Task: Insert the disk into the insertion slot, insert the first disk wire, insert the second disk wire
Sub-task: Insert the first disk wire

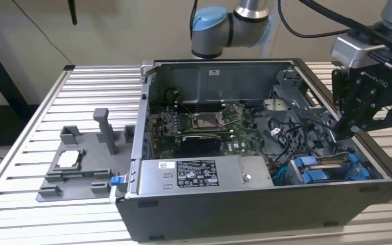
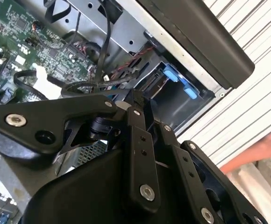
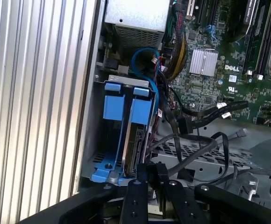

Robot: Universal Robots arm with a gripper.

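The disk stands on edge in its blue carrier inside the insertion slot, the grey drive cage at the case's corner. In the exterior view the disk lies between blue tabs at the case's front right. My gripper hangs just above and behind it, over the cables. In the first wrist view my gripper is shut on a black disk wire's connector, just off the disk's end. Two loose black disk wires end in connectors beside the cage. The second wrist view shows my gripper near the blue tabs.
The silver power-supply box fills the case's front left. The motherboard lies at the case's middle. Tangled black cables lie between board and cage. A grey fixture sits on the slatted table. Something pinkish, perhaps a hand, is outside the case.
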